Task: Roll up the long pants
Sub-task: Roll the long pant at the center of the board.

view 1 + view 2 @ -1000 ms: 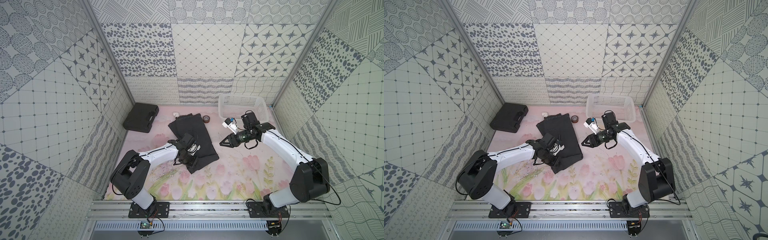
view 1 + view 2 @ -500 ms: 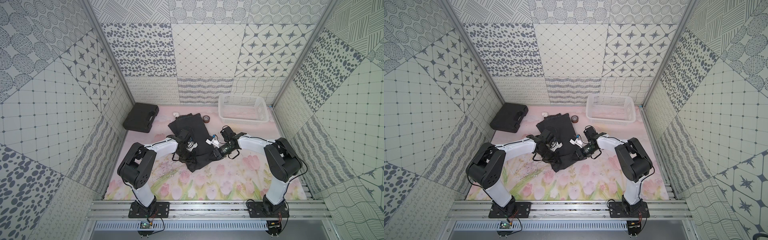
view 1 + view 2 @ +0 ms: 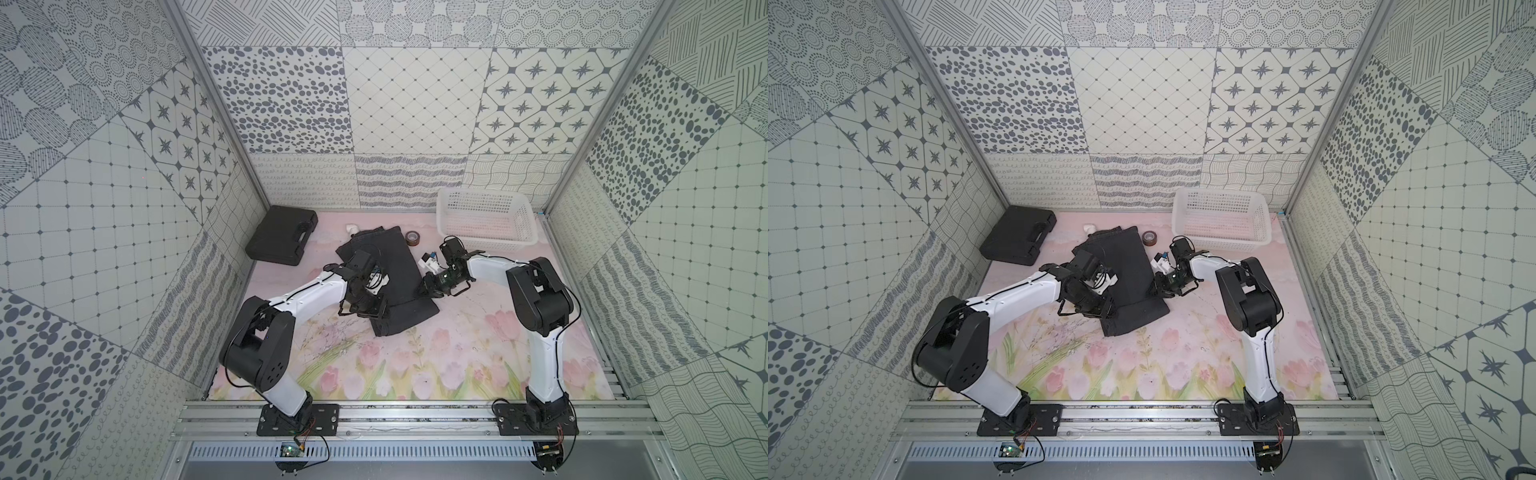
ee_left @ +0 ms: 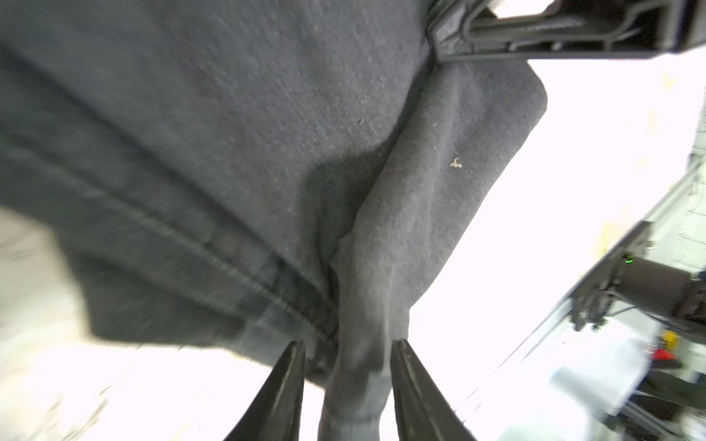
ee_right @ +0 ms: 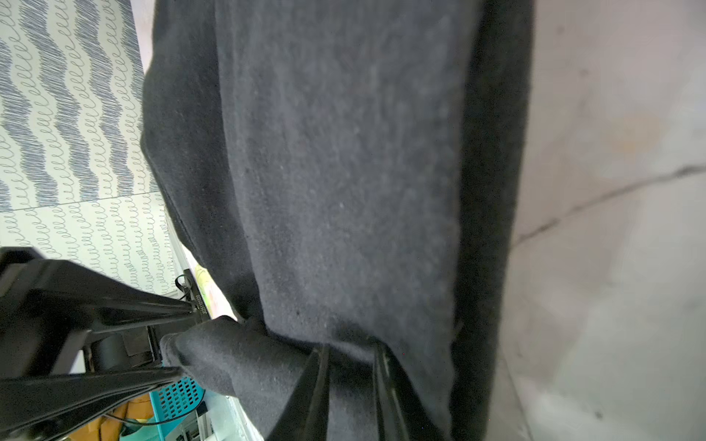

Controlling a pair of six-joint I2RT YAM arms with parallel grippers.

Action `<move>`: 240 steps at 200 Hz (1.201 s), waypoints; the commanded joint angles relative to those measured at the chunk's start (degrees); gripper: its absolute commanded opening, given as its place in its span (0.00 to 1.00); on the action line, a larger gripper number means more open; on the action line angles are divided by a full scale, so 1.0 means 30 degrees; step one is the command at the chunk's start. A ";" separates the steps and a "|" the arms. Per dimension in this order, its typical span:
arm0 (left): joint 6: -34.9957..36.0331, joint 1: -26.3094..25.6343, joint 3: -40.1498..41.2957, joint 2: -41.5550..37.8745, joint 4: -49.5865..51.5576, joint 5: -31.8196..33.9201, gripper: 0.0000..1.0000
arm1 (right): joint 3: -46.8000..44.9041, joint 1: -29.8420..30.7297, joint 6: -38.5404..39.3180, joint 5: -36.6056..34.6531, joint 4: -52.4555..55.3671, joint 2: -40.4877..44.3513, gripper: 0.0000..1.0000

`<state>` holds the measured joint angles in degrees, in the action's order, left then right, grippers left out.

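Between black case and basket, long pants, left claw released, right claw pinching them

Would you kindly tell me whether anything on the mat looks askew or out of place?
The long pants lie slanted on the mat, folded flat, not rolled, the near end jutting sideways. A tape roll and a small white object sit loose by their far end. Nothing looks spilled or damaged.

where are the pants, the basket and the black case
long pants (image 3: pixel 398 266): in a top view, middle of the fabric
white basket (image 3: pixel 490 245): in a top view, near wall
black case (image 3: pixel 279 237): in a top view, lid
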<state>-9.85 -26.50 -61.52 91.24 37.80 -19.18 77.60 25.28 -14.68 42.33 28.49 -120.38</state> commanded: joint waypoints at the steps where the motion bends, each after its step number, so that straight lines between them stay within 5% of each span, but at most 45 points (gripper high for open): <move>1: 0.3166 -0.3190 -0.0453 -0.2470 0.2134 0.5954 0.38 | -0.0654 0.0565 -0.0013 -0.2538 0.0698 -0.1032 0.15; 35: 0.8261 -1.0138 0.2597 -0.3921 -0.2776 1.1503 0.43 | -0.0907 0.0744 -0.0020 -0.2998 0.0699 -0.1262 0.15; 82: 1.0751 -1.0406 0.3262 -0.0210 -0.4933 1.5360 0.47 | -0.1007 0.0729 0.0059 -0.2999 0.0764 -0.1036 0.15; 107: 1.1925 -0.9709 0.3170 0.0670 -0.5833 1.4865 0.55 | -0.1198 0.0729 0.0164 -0.2872 0.0757 -0.0777 0.15; 154: 1.3524 -0.7521 0.2319 0.2862 -0.5636 1.4488 0.51 | -0.1208 0.0742 0.0962 -0.2486 0.1243 -0.0626 0.15; 171: 1.3703 -0.6923 0.1944 0.3039 -0.5418 1.3769 0.42 | -0.1128 0.0720 0.1208 -0.2434 0.1350 -0.0626 0.16; 208: 1.3084 -0.5854 0.0545 0.4212 -0.2855 1.1134 0.00 | -0.0647 0.0535 0.1175 -0.1735 0.1609 -0.0177 0.26; 240: 0.9357 -0.4414 -0.1512 0.3255 0.1011 0.3847 0.00 | -0.1223 -0.1101 -0.0898 -0.1858 0.1577 0.3456 0.43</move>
<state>26.74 -44.80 -61.49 101.30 28.60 13.41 76.58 25.58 -13.37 40.86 28.51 -117.36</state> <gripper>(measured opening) 0.049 0.394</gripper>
